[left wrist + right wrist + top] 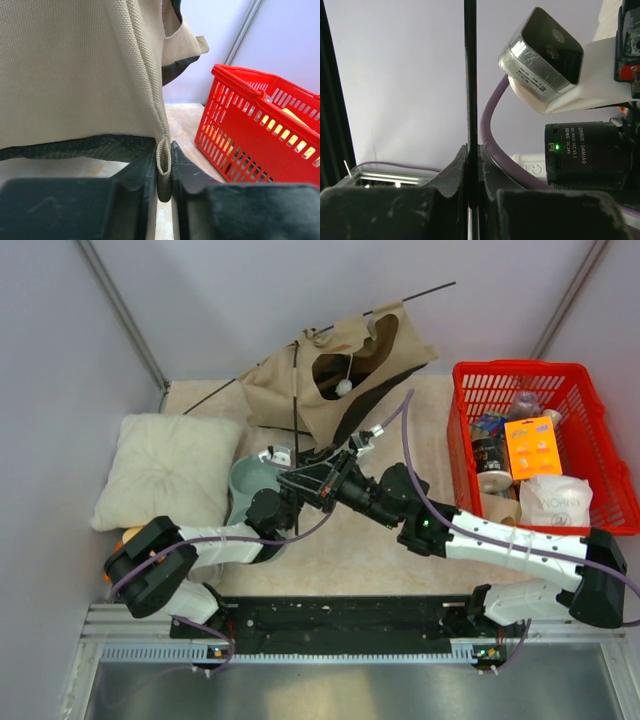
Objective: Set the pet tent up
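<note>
The tan pet tent (330, 370) hangs half raised at the back middle, its dark doorway and small white ball (344, 387) facing up, thin black poles sticking out. My left gripper (285, 465) is shut on a folded corner loop of the tent's tan fabric (164, 160), with the tent wall (75, 70) filling the upper left of the left wrist view. My right gripper (322, 480) is shut on a thin black tent pole (470, 75) that runs straight up between its pads; the pole (296, 430) also shows from above beside the tent.
A cream pillow (170, 470) lies at the left. A grey bowl (255, 483) sits under the left arm. A red basket (545, 440) of packaged goods stands at the right, also in the left wrist view (260, 130). The left wrist camera (542, 50) is close to my right gripper.
</note>
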`<state>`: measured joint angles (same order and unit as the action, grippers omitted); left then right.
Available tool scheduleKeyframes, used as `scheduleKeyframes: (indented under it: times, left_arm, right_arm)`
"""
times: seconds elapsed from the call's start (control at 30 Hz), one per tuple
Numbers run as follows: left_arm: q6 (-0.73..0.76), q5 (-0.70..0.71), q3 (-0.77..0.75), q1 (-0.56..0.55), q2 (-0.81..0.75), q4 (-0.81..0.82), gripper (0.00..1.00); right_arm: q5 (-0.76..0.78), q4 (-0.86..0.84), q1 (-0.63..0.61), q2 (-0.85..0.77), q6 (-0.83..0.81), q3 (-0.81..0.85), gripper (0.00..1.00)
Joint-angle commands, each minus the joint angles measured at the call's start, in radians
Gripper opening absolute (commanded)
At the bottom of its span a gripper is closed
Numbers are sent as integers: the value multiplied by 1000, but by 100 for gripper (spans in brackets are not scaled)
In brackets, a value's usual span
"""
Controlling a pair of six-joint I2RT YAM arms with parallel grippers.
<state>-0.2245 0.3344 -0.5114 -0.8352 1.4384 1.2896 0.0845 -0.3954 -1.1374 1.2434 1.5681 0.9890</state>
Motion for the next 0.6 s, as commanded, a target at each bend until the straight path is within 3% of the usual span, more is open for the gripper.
scheduleKeyframes:
  times: [0.0,0.03,0.27,0.57]
  left_arm:
    - [2,-6,-30,-4,-9,309,8]
    - [1,-2,-29,-4,-12,306,0]
    - [7,-5,-3,-4,-45,295,0]
    - [25,-46,51,-4,-173,136,0]
  right_arm:
    - [57,6,28,-38,4,-10,0]
    - [58,6,28,-38,6,-10,0]
    - [67,15,28,-64,-16,-24,0]
    - [67,6,30,-119,-57,-84,0]
